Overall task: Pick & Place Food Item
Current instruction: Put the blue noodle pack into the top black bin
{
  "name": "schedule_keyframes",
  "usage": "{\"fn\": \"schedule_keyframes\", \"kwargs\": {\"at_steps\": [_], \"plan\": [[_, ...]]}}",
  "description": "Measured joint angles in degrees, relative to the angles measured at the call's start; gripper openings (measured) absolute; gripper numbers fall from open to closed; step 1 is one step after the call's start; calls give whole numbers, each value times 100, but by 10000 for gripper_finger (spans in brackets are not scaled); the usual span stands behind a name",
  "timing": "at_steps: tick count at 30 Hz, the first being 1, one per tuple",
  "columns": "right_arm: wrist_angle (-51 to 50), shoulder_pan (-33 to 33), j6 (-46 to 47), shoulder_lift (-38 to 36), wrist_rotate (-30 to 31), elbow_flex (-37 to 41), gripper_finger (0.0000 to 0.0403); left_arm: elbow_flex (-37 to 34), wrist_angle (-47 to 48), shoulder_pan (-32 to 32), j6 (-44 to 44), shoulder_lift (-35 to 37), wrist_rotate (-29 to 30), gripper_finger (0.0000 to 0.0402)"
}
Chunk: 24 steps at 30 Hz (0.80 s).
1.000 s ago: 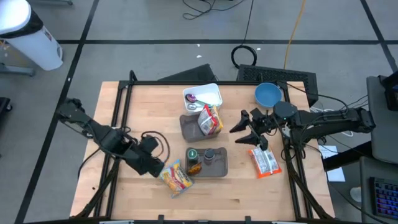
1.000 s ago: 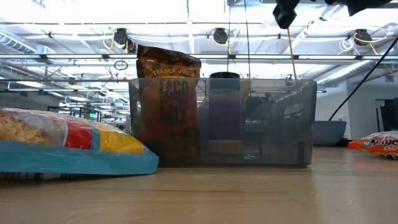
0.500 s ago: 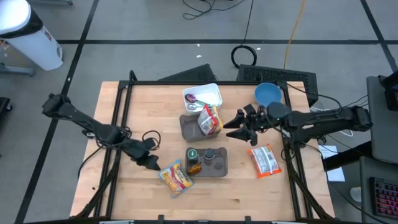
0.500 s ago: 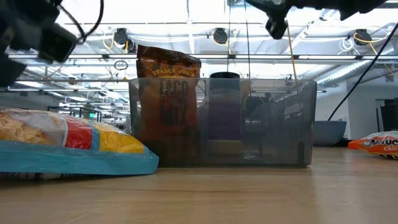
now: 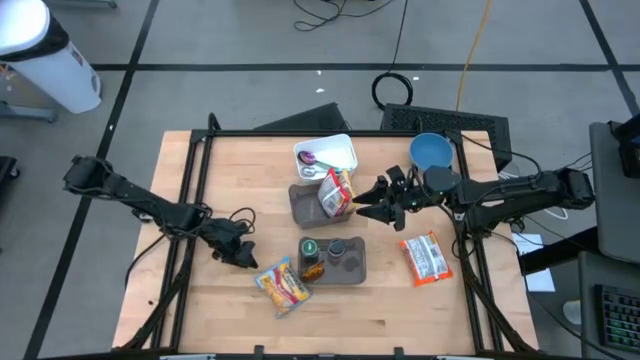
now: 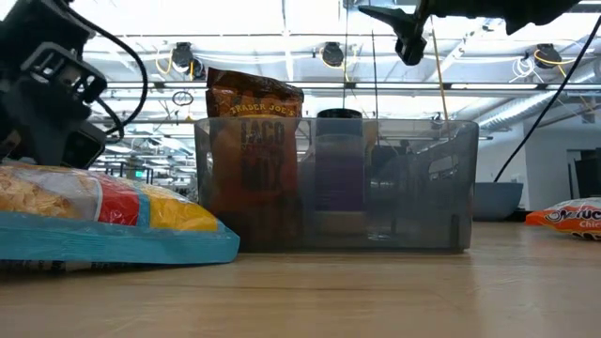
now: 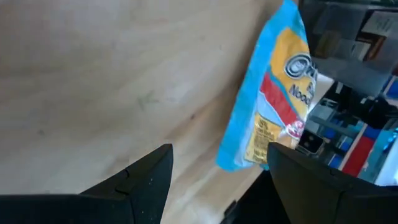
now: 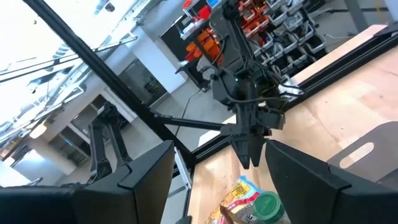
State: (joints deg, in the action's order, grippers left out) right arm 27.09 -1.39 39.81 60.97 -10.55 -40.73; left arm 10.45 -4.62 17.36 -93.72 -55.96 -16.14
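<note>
From above, the left gripper [image 5: 243, 256] hovers low over the wooden table [image 5: 200, 190], fingers spread, just beside the blue-and-yellow noodle packet [image 5: 283, 285] lying near the front edge. The right gripper [image 5: 368, 204], jaws open and empty, reaches toward the red-and-white food packet in a grey bin [image 5: 305, 205]. A second grey bin [image 5: 345, 262] holds two jars; an orange snack packet [image 5: 425, 257] lies to the right, a blue bowl [image 5: 430, 152] and white tray [image 5: 325, 155] behind.

At table level, the noodle packet [image 6: 103, 221] lies flat in the foreground, the left gripper [image 6: 47, 94] above it; a taco seasoning pouch [image 6: 254, 155] stands upright inside the translucent bin [image 6: 413, 188].

The left wrist camera shows parted fingers [image 7: 140, 180] over bare wood, the packet [image 7: 277, 106] just ahead.

The right wrist camera shows spread fingers [image 8: 137, 180] facing the far left arm.
</note>
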Motion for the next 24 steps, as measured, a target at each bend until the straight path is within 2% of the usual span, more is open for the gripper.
{"fn": "schedule_keyframes", "kwargs": {"at_steps": [7,13,20,24], "plan": [[-13,1,-79,0,11,1,249,-4,-564,-396,427,-350,-338,266],[-33,2,-170,0,7,0,249,-4,-1296,-535,455,-1108,-728,266],[-39,2,-299,0,4,0,249,53,-2638,-535,299,-2119,-957,266],[-88,2,-321,0,2,0,249,364,-2753,-535,437,-2594,-1219,266]]}}
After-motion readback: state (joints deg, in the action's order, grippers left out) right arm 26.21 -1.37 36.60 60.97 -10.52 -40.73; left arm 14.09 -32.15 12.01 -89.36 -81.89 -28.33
